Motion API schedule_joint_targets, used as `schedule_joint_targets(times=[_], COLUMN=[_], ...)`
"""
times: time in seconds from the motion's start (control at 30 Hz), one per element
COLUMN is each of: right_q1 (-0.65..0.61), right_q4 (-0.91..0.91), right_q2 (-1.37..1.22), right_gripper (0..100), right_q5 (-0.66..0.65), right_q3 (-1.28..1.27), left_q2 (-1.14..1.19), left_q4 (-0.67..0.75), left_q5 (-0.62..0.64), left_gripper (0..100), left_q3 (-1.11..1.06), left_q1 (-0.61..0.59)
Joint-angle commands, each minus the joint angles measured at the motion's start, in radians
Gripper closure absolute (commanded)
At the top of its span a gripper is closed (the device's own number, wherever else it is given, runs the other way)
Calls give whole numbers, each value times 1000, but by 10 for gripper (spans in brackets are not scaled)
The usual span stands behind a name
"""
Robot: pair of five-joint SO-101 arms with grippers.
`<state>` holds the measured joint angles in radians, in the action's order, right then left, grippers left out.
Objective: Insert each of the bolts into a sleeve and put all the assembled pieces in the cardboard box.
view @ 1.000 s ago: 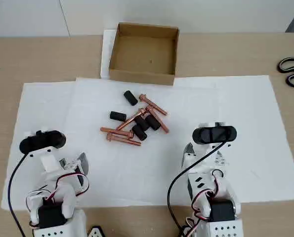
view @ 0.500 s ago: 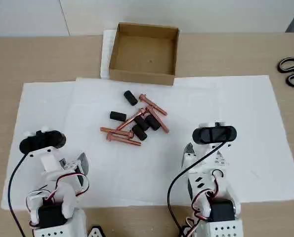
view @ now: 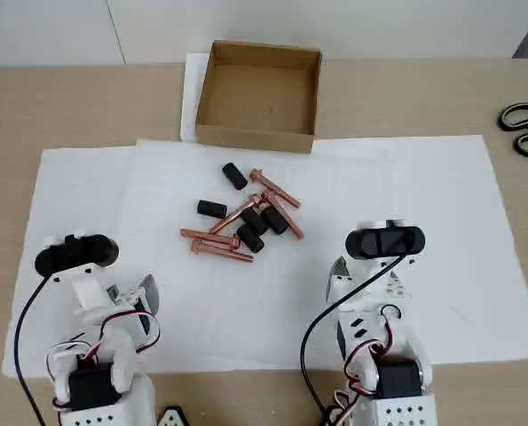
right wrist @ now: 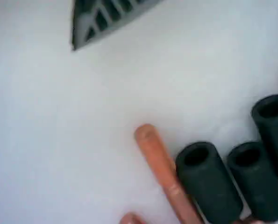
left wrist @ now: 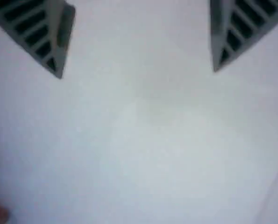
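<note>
Nothing done yet: the box point(view: 256, 138) sits empty at the paper's point(view: 423, 222) far edge; bolts point(view: 221, 249) and sleeves point(view: 212, 209) lie loose in one heap mid-sheet, none looks joined; left gripper point(left wrist: 138, 72) spread wide over bare paper, holding nothing; right gripper point(view: 338, 272) just short of the heap, grip can't be told; open sheet all around the heap, scissors point(view: 525, 124) well off to the side
</note>
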<state>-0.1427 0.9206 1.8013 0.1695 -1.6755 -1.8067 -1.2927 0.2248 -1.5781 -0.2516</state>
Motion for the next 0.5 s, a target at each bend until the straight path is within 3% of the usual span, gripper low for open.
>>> schedule_joint_targets(times=[0.0,0.47], right_q1=[8,1], right_q4=[10,10], right_q2=[12,12], right_gripper=[786,786], right_q5=[8,9], right_q3=[-8,-8], left_q2=[-12,-12], left_q4=[20,26], left_q5=[-3,-3], left_gripper=[803,803], left_q3=[5,5], left_q1=[6,9])
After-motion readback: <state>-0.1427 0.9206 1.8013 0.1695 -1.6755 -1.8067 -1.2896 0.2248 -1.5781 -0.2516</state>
